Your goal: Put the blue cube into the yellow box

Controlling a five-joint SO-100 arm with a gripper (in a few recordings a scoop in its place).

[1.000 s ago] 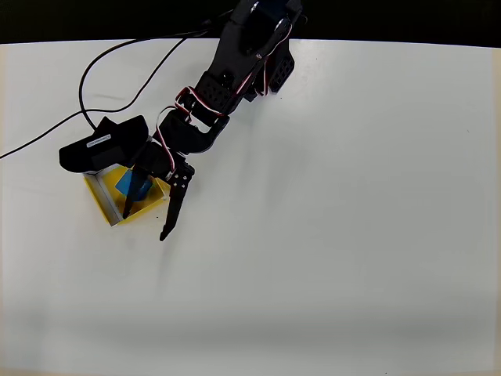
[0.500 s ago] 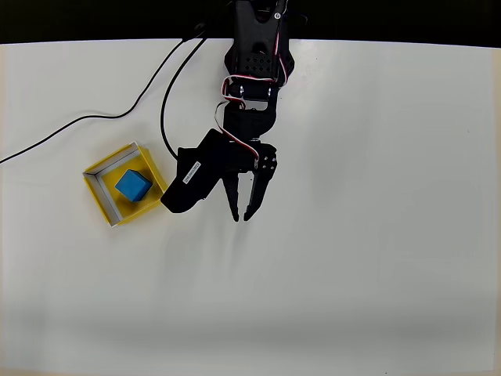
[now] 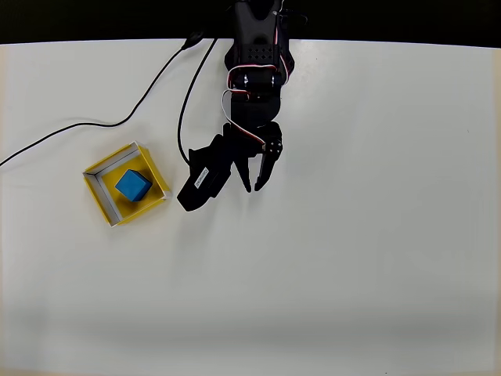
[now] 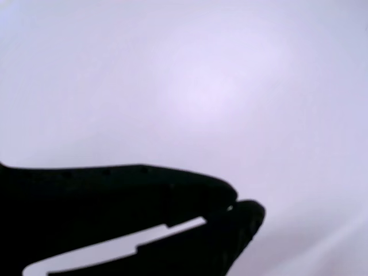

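Overhead view: the blue cube [image 3: 134,186] sits inside the yellow box [image 3: 100,193], left of centre on the desk [image 3: 376,258]. My gripper [image 3: 252,186], empty, fingertips nearly together, hangs at centre; I judge the task complete.

Blue cube [image 3: 133,186] matte; table [image 3: 352,258] smooth white; end effector [image 3: 253,188] black plastic.

No legible text; camera module's [image 3: 201,178] white label unreadable.
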